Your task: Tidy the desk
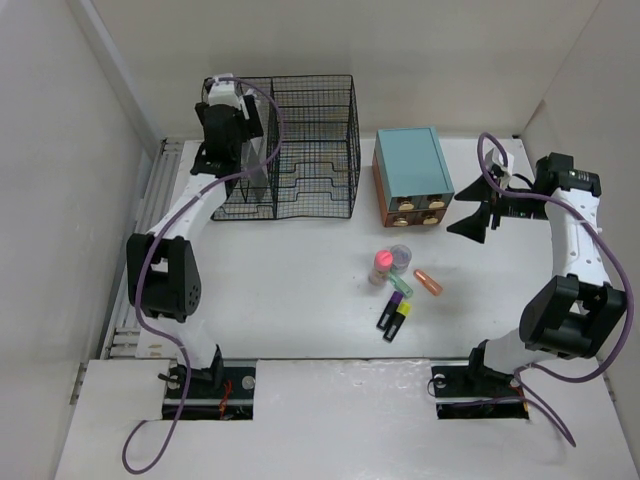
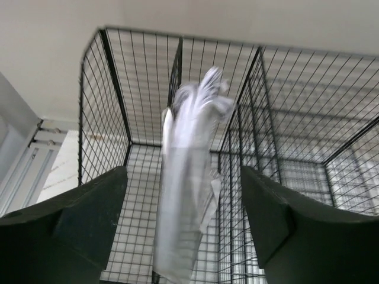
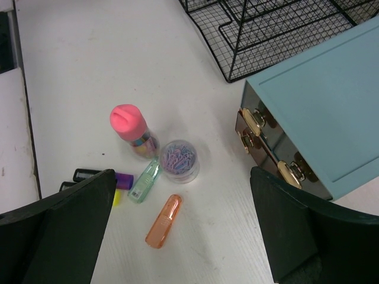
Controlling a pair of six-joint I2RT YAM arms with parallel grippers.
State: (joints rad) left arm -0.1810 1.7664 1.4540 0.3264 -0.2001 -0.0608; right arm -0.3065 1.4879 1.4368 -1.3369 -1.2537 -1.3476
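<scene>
Left gripper (image 2: 183,175), spread wide, flanks a whitish translucent sleeve (image 2: 190,118) filed in the black wire-mesh rack (image 2: 106,118) at the matte-white desk's (image 1: 300,295) far-left corner; right gripper (image 1: 468,213) gapes empty.

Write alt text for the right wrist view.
On the white desk below the open gripper sit a pink-capped jar, a tub of paper clips, a green case, an orange case and dark markers. A teal drawer box stands at right, a black wire rack at the top.
</scene>
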